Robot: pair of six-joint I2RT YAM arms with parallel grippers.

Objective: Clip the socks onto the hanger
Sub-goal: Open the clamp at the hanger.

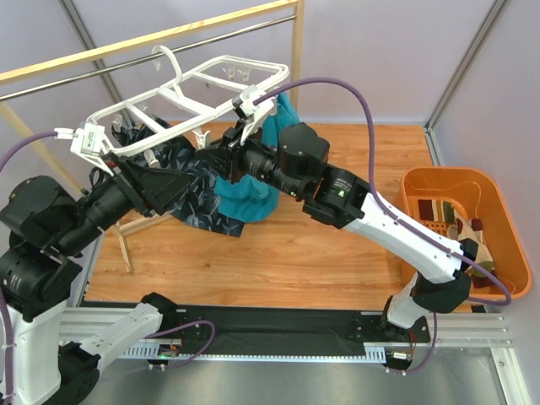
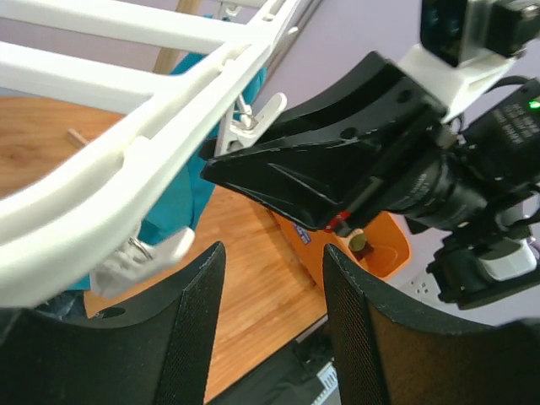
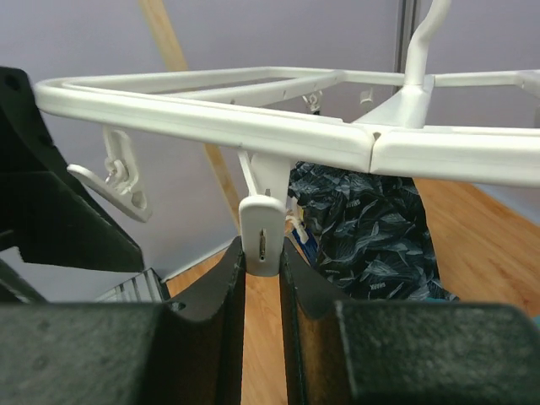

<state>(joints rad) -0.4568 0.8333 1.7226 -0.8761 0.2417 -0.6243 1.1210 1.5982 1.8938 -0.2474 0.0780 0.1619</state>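
Well, the socks lie in the orange basket, far off to the right of the hanger. Only the top view shows them clearly (the left wrist view has a bit of sock in it). The right gripper pinches one white clip under the frame's edge; the top view shows this too. The left gripper is partly open close by, holding nothing. The right arm's base sits nearer the basket.

Both arms are raised toward each other, the left pincer being held parted and the right pincer squeezed onto a clip.
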